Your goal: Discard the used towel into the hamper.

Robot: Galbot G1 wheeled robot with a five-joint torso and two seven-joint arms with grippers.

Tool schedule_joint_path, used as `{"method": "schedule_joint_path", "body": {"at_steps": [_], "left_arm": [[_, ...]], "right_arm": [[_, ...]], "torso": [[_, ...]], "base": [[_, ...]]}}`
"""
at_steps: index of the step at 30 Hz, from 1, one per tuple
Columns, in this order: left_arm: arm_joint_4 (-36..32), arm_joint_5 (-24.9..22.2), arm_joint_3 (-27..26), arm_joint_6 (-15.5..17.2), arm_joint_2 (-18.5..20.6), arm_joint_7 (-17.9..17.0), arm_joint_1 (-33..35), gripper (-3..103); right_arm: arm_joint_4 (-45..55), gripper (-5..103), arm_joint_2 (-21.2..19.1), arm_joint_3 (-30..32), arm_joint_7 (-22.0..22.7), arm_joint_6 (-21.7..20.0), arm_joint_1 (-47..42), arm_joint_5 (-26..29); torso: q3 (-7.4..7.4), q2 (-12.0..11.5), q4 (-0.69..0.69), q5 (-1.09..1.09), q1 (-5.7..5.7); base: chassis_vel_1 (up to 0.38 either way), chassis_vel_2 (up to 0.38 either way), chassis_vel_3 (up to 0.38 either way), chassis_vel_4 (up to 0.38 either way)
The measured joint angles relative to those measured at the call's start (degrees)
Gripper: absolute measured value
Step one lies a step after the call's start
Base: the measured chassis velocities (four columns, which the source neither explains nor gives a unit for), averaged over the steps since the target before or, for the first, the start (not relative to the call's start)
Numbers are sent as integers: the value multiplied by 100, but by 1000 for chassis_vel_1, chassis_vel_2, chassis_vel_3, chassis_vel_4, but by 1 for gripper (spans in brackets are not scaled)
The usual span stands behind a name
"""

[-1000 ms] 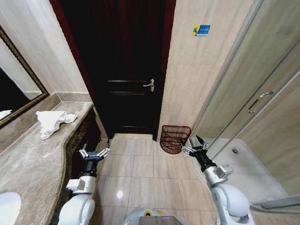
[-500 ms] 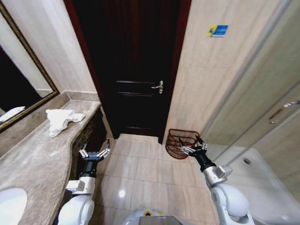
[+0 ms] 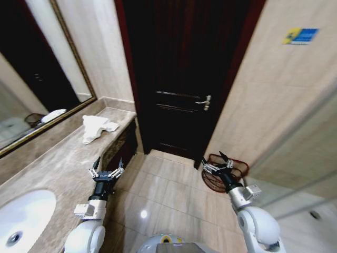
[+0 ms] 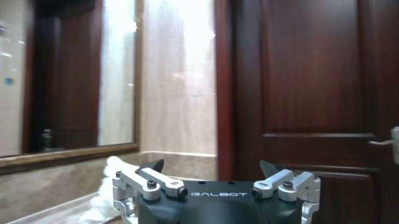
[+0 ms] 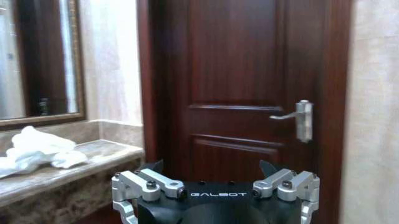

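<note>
Both grippers, left (image 3: 106, 172) and right (image 3: 217, 164), are held spread and empty; the towel (image 3: 96, 127), far left, could be missed if reached from here.

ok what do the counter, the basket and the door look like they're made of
Counter: polished stone, likely marble, judging by the mottled brown veining and sheen. Basket: dark red open weave, wire or wicker; hard to tell which. Door: dark glossy wood with raised panels and a silvery metal handle.
</note>
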Motion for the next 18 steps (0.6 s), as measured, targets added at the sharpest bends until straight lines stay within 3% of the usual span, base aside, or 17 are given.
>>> {"method": "schedule_joint_path", "body": {"at_steps": [8,18], "left_arm": [[30,-10,4,-106,-39,-30,9,100],[81,-12,10,-207,-67,-41,-2,100]], "right_arm": [[-89,100,4,-9,-53,23,39,-10],[-159,100,-12,-5,-81,31,112,-6]], "torso": [[0,0,1,1,0],[0,0,0,2,0]], "base": [[17,150,146,13],[-108,119,111,-113]]}}
